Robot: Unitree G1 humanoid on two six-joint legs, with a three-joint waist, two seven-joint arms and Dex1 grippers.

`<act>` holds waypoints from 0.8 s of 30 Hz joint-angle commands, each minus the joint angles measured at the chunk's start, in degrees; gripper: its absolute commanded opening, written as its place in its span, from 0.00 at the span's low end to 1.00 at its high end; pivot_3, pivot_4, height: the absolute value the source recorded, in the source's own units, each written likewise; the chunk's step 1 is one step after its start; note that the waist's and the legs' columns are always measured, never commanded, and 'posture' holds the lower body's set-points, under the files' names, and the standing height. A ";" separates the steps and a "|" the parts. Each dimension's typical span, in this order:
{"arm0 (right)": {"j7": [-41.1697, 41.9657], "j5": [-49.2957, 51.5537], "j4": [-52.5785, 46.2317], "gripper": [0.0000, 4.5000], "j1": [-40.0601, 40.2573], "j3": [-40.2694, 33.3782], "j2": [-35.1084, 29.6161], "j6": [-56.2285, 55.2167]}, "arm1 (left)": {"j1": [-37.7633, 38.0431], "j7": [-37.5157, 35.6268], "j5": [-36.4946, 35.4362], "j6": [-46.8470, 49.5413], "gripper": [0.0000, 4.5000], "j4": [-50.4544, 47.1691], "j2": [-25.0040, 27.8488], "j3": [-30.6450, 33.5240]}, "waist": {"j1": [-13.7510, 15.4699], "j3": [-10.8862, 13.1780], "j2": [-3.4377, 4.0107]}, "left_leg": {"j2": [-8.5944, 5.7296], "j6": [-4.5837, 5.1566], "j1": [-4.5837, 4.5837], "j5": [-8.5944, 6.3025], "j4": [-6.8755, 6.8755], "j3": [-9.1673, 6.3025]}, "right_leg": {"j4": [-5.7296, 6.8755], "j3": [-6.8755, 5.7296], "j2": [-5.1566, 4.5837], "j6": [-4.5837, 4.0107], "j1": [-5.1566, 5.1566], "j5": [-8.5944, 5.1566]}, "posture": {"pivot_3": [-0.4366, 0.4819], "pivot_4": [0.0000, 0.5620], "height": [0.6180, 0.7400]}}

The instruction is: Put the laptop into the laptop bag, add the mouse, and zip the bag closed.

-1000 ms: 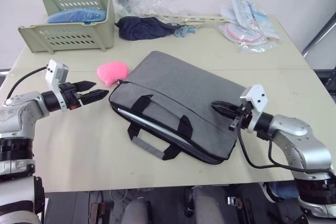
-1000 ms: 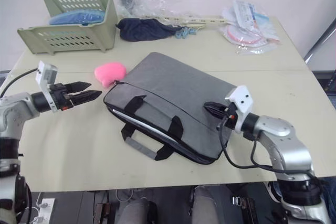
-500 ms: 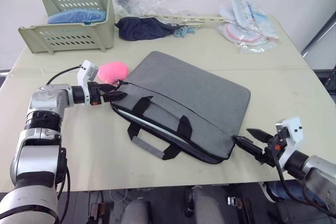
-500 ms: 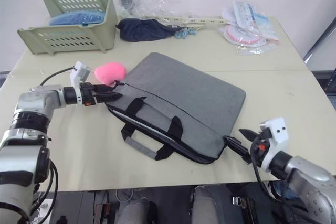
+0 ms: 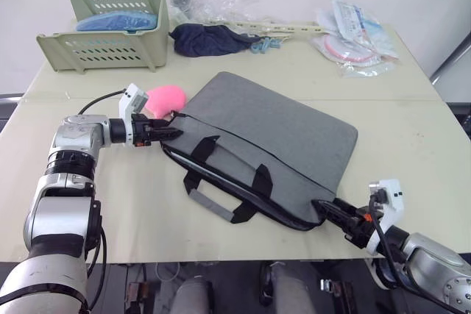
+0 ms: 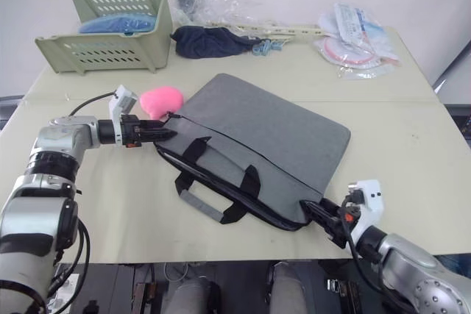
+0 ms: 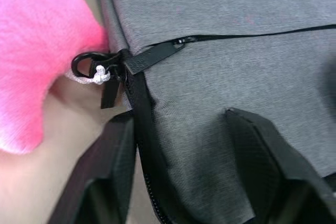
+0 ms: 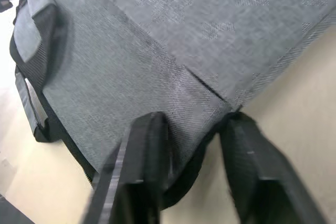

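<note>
Head views: left gripper [image 5: 168, 134] now at the laptop bag [image 5: 272, 137] zipper corner beside pink toy [image 5: 165, 98]; right gripper [image 5: 333, 215] dropped to near corner — zipping stage, laptop and mouse presumably inside. Left wrist: fingers [image 7: 107, 166] parted, straddling the zip line below the zipper pull [image 7: 152, 56], nothing gripped. Right wrist: fingers [image 8: 144, 156] apart around the bag's corner edge, not yet clamped.

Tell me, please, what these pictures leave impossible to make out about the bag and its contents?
- Mouse: whether it lies inside the laptop bag cannot be told; the grey fabric hides the interior.
- Laptop: a pale strip shows in the open seam in the left eye view; the rest is covered by the bag.
- Right gripper: whether it actually pinches the bag's corner is unclear in the right wrist view.
- Zipper pull: the left gripper has not closed on it.
</note>
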 commanded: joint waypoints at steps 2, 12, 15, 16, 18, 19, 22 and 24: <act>0.55 0.97 0.87 0.00 -0.82 -0.42 -2.58 -1.64 | 1.86 0.34 0.52 0.88 0.08 -2.45 0.87 0.67 | 0.00 0.00 0.00 | 0.00 0.01 0.00 0.00 0.00 0.00 | -0.01 0.00 0.00 0.00 0.00 0.00 | 0.48 0.27 1.00; 4.12 -2.44 8.11 0.00 -7.22 3.38 -7.99 -4.63 | 22.33 1.47 -11.43 20.18 0.02 -33.96 5.95 10.36 | -1.10 -0.03 0.05 | 0.02 0.01 0.03 -0.01 -0.05 0.05 | -0.05 0.07 0.01 0.00 -0.02 0.00 | 0.48 0.27 1.00; 6.47 -3.11 9.88 0.00 -8.12 4.36 -9.72 -5.08 | 30.64 4.21 -15.06 25.89 0.02 -45.62 6.83 13.49 | -1.05 -0.03 0.04 | 0.06 0.02 0.03 -0.01 -0.05 0.00 | -0.03 0.09 0.01 0.00 -0.03 0.00 | 0.48 0.27 1.00; 6.99 -3.68 10.74 0.00 -8.43 4.48 -10.35 -5.30 | 32.98 4.97 -16.27 27.68 0.02 -48.74 7.03 14.41 | -1.00 -0.03 0.05 | 0.06 0.02 0.03 -0.02 -0.04 0.01 | -0.03 0.11 0.01 0.00 -0.02 0.00 | 0.48 0.27 1.00; 8.85 -4.32 12.47 0.00 -8.74 4.27 -11.98 -5.79 | 37.18 6.79 -17.91 29.65 0.02 -53.80 7.08 15.99 | -0.51 -0.03 0.04 | 0.06 0.03 0.03 -0.02 -0.04 0.02 | -0.04 0.15 0.01 0.00 -0.02 0.00 | 0.48 0.27 1.00; 9.61 -4.68 13.44 0.00 -8.99 4.28 -12.72 -6.04 | 38.98 7.64 -18.50 29.92 0.02 -55.64 6.91 16.81 | -0.21 -0.03 0.04 | 0.06 0.02 0.04 -0.02 -0.04 0.03 | -0.04 0.15 0.01 0.00 -0.02 0.00 | 0.48 0.27 1.00; 11.69 -5.11 14.94 0.00 -9.41 5.24 -14.08 -6.30 | 41.95 10.51 -19.80 31.15 0.02 -58.03 6.34 18.67 | 0.25 -0.05 0.05 | 0.06 0.02 0.05 -0.02 -0.02 0.05 | -0.03 0.18 0.00 0.00 -0.01 0.00 | 0.48 0.27 1.00; 12.27 -5.64 15.35 0.00 -9.96 6.09 -14.03 -6.78 | 42.84 11.92 -19.89 29.92 0.02 -58.09 6.19 19.40 | 0.22 -0.06 0.06 | 0.06 0.02 0.06 -0.02 -0.02 0.05 | -0.01 0.17 0.01 -0.01 -0.02 0.00 | 0.48 0.27 1.00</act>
